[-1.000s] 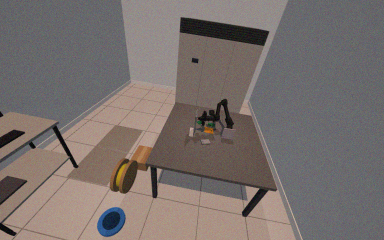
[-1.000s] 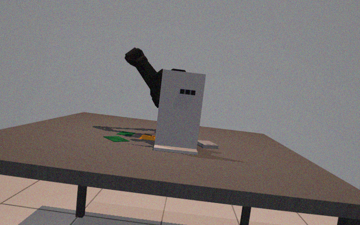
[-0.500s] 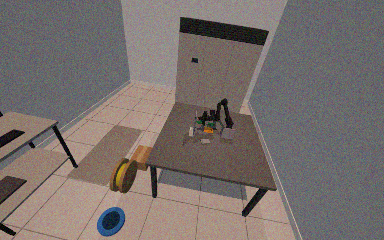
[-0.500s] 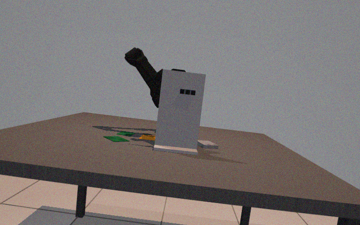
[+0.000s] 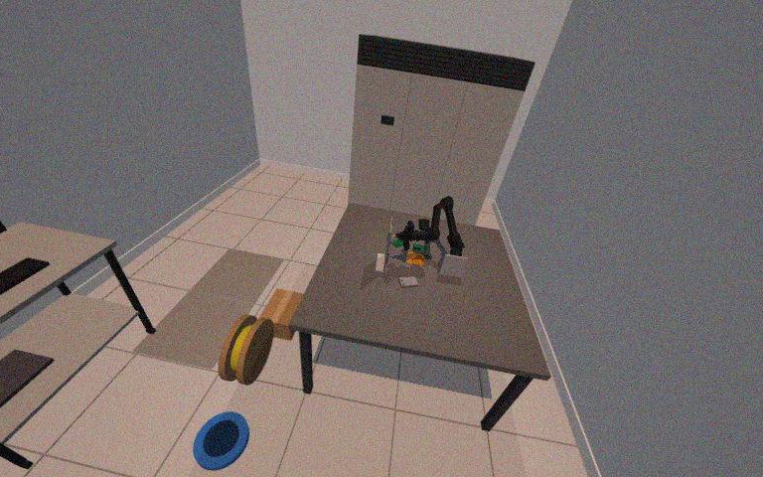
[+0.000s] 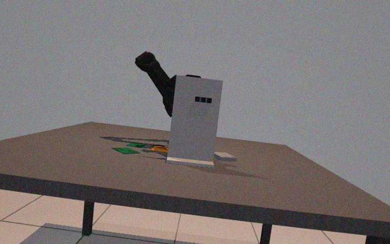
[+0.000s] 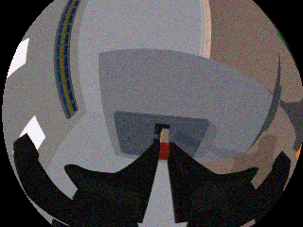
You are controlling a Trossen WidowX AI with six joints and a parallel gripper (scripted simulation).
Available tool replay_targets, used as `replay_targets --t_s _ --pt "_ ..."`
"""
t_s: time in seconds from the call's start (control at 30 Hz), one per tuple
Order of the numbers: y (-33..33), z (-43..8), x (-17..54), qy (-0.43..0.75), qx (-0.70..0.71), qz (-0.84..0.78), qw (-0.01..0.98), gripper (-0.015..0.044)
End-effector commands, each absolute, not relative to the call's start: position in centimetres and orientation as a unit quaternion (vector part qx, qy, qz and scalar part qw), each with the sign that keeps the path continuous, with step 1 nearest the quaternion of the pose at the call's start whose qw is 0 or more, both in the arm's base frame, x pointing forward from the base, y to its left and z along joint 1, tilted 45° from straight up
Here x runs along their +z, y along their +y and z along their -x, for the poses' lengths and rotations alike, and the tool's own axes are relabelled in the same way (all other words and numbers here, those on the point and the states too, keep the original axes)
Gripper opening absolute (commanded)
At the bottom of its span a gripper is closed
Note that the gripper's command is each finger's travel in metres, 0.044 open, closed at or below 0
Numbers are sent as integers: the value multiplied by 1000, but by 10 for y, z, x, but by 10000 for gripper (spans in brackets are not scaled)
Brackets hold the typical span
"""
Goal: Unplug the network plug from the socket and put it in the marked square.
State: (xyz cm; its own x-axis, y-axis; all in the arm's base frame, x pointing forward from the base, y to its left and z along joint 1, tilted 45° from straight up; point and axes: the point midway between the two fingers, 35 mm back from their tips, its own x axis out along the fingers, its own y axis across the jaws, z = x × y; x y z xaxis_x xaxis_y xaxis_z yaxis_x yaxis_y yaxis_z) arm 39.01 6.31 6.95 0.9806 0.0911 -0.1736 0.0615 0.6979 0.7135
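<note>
one plug between the hand's fingertips

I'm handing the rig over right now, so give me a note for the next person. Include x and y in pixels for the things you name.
Gripper [image 5: 400,236] [image 7: 163,146]: shut on the plug [image 7: 164,151], right in front of the panel [image 5: 381,262] [image 6: 193,127] [image 7: 142,80].
Plug: lined up with the dark socket [image 7: 158,127]; can't tell whether its tip is free.
Done: plug gripped. Tab release can't be confirmed.
Left: finish pulling straight if needed, set it in the marked square (I can't pick that out), let go, back off.
</note>
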Motion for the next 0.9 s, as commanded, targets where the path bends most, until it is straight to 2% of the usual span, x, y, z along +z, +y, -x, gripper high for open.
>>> replay_targets --t_s 0.0,0.87 --pt "62 -386 68 99 6 -388 916 0" --pt "64 -370 68 100 5 -388 916 0"
